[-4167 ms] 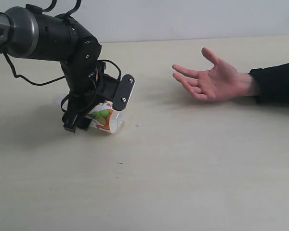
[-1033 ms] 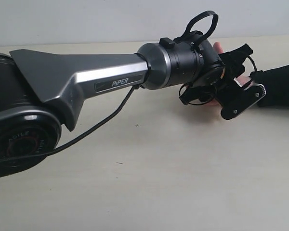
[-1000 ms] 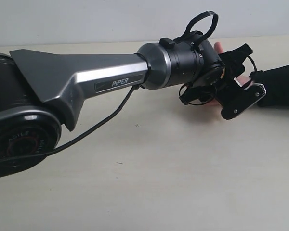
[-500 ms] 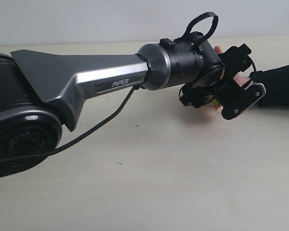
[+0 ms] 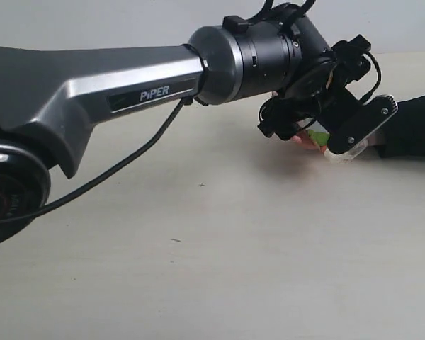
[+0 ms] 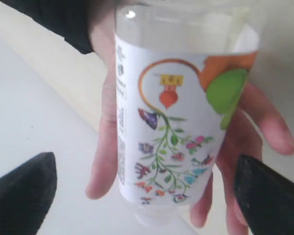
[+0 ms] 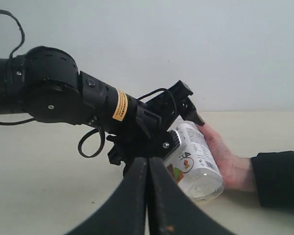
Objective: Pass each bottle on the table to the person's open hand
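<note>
A clear bottle [image 6: 176,137] with a white fruit-and-flower label lies in the person's open hand [image 6: 104,142], whose fingers curl up around it. My left gripper [image 6: 147,196] is open, with a black fingertip standing clear of the bottle on each side. In the exterior view the left gripper [image 5: 354,92] hangs over the hand [image 5: 306,142], and only a green and white bit of the bottle [image 5: 319,136] shows below it. The right wrist view shows the bottle [image 7: 198,161] on the palm [image 7: 228,159] under the left gripper [image 7: 174,117]. My right gripper [image 7: 147,196] is shut and empty, well back from them.
The pale beige table [image 5: 234,248] stretches out in front of the hand. The person's black sleeve [image 5: 414,127] lies at the right edge. My long left arm [image 5: 127,85] spans the scene from the left, with a cable hanging under it.
My left gripper has opened wide and let go of the bottle, which now rests in the hand. The left arm has risen a little. The right gripper has not moved.
</note>
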{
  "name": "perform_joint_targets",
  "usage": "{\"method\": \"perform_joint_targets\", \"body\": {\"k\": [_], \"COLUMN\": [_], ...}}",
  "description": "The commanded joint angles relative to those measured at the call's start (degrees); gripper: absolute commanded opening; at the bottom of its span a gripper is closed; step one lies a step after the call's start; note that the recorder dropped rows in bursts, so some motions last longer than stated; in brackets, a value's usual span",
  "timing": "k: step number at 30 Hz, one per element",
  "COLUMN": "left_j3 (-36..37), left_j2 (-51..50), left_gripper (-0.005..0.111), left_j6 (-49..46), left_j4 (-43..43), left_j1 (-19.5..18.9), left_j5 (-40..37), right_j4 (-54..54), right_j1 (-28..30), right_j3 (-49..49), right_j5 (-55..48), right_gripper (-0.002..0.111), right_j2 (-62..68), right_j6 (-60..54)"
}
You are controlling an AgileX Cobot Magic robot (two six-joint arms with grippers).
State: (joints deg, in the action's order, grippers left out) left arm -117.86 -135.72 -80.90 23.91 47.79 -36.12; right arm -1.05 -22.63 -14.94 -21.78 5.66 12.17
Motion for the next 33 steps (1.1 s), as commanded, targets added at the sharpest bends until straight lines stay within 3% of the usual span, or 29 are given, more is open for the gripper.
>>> {"method": "perform_joint_targets", "body": {"k": [1, 6, 9, 15, 17, 19, 21, 25, 29, 32, 33], "left_j3": [-0.26, -0.26, -0.26, -0.26, -0.26, -0.26, -0.26, 3.2, 13.06, 21.58, 27.57], "left_j2": [2.86, 5.89, 8.24, 12.96, 14.48, 16.04, 17.8, 21.43, 27.95, 34.49, 38.78], "left_gripper": [0.093, 0.093, 0.093, 0.092, 0.079, 0.045, 0.0, 0.003, 0.003, 0.003, 0.003], "left_j6": [8.93, 24.92, 42.21, 66.0, 76.64, 86.57, 92.02, 98.56, 103.18, 105.59, 105.59], "left_j4": [-0.09, -1.05, -1.18, -2.1, -4.47, -8.15, -10.59, -11.5, -10.62, -10.86, -10.85], "left_j1": [0.74, 1.68, 3.18, 3.28, 1.88, 0.41, -0.07, 1.04, 4.66, 6.85, 8.53], "left_j5": [-5.0, -10.76, -17.16, -28.47, -30.91, -33.21, -33.85, -33.85, -32.75, -23.28, -16.43], "right_j4": [-0.47, -0.47, -0.47, -0.47, -0.47, -0.47, -0.47, -0.47, -0.47, -0.47, -0.47], "right_j1": [0.01, 0.01, 0.01, 0.01, 0.01, 0.01, 0.01, 0.01, 0.01, 0.01, 0.01], "right_j3": [0.24, 0.24, 0.24, 0.24, 0.24, 0.24, 0.24, 0.24, 0.24, 0.24, 0.24], "right_j5": [0.09, 0.09, 0.09, 0.09, 0.09, 0.09, 0.09, 0.09, 0.09, 0.09, 0.09], "right_gripper": [0.0, 0.0, 0.0, 0.0, 0.0, 0.0, 0.0, 0.0, 0.0, 0.0, 0.0], "right_j2": [-0.26, -0.26, -0.26, -0.26, -0.26, -0.26, -0.26, -0.26, -0.26, -0.26, -0.26], "right_j6": [-0.15, -0.15, -0.15, -0.15, -0.15, -0.15, -0.15, -0.15, -0.15, -0.15, -0.15]}}
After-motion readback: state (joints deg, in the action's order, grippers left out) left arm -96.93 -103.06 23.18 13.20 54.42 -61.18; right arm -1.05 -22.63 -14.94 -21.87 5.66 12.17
